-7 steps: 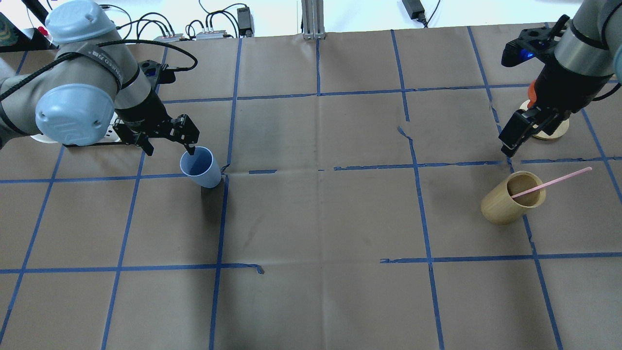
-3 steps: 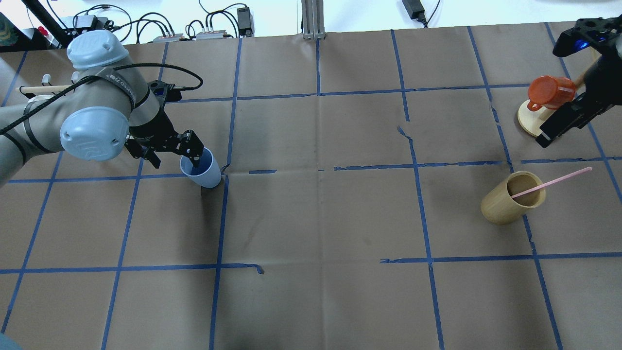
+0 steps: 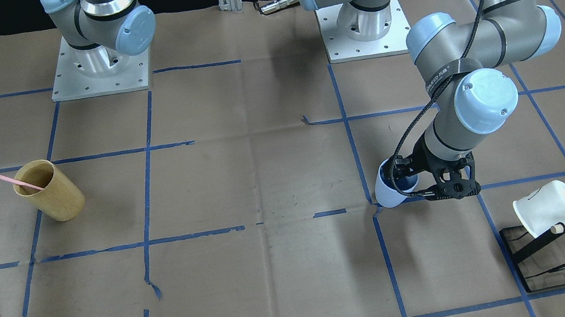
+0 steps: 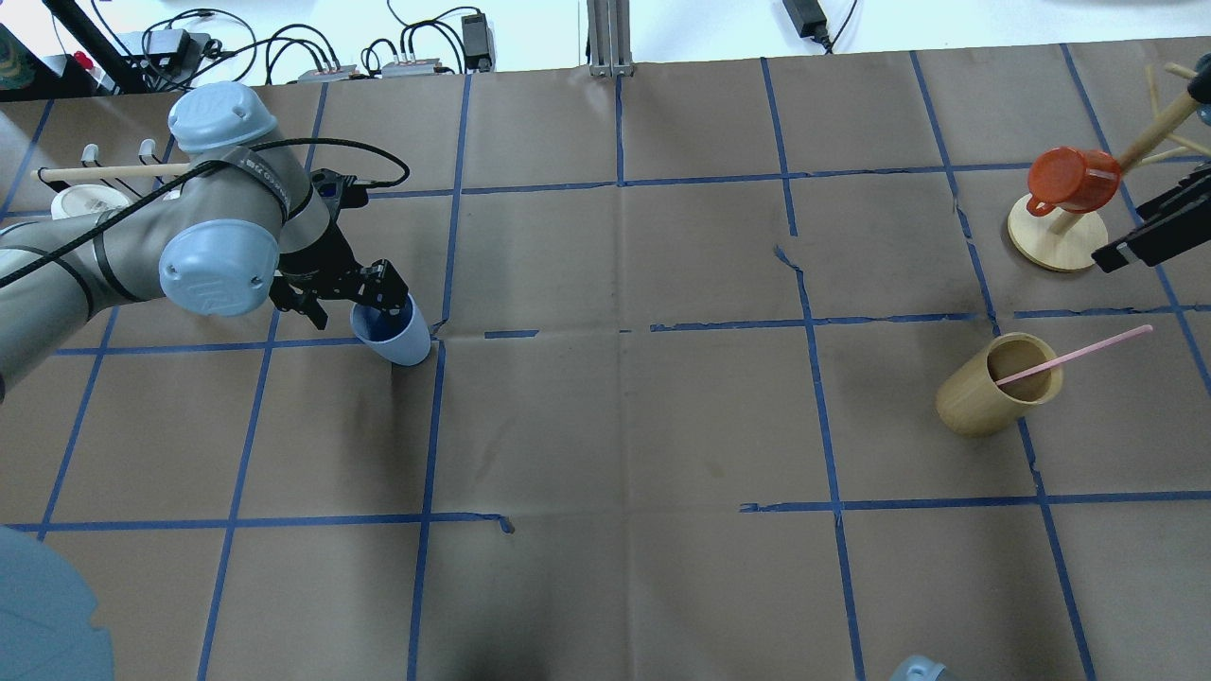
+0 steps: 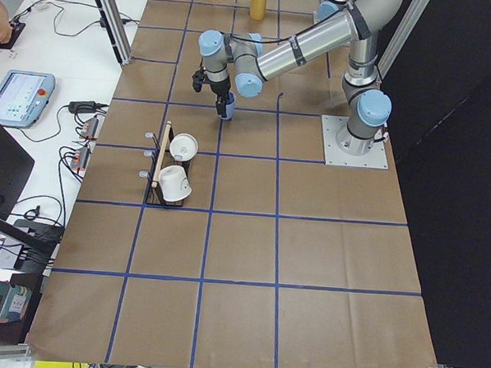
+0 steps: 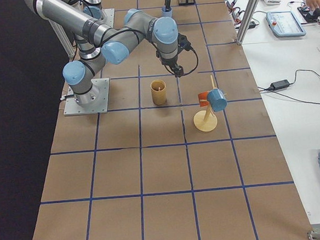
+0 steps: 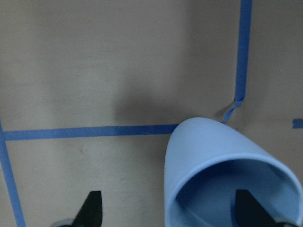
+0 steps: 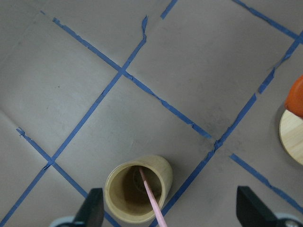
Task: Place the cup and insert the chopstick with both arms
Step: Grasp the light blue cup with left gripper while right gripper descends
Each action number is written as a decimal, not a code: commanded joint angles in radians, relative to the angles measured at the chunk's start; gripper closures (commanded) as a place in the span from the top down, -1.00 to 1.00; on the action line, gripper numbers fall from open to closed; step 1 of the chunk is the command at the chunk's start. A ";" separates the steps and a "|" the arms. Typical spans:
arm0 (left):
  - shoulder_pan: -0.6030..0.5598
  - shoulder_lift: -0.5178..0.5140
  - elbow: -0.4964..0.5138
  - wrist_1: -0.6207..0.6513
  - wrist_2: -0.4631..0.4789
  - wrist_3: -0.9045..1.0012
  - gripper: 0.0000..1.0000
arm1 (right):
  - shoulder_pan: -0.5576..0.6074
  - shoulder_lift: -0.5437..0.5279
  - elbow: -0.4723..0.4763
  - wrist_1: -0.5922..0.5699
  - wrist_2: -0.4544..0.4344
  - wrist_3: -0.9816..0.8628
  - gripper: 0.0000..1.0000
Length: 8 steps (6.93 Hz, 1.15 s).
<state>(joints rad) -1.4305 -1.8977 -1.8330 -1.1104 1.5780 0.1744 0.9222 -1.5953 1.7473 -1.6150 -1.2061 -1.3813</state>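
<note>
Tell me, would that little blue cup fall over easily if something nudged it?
Probably tippy: the cup narrows toward its base, so a push near the rim could topple it. It looks like thin plastic, so it is likely light and not brittle. On its side it would probably roll in a curve, being tapered.

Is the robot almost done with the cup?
Not yet, nothing is done. The left gripper, open, straddles the rim of the blue cup, one finger inside. The right gripper hovers open near the chopstick, which sits in the wooden cup. Placing and inserting remain.
</note>
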 commanded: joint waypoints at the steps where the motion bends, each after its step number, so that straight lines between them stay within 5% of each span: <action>1: -0.001 -0.012 0.015 0.018 0.007 0.010 -0.13 | -0.093 0.000 0.067 0.004 0.162 -0.267 0.95; 2: 0.013 -0.004 0.011 0.008 0.014 0.007 -0.76 | -0.106 0.003 0.090 0.012 0.202 -0.376 0.95; 3: 0.018 -0.004 0.003 0.008 0.011 0.005 -0.90 | -0.108 0.008 0.093 0.015 0.201 -0.413 0.95; 8: -0.011 0.055 0.026 -0.072 0.002 -0.063 -0.92 | -0.170 0.009 0.196 0.013 0.257 -0.636 0.93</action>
<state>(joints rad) -1.4288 -1.8706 -1.8118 -1.1455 1.5900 0.1542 0.7690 -1.5863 1.9228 -1.6012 -0.9657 -1.9645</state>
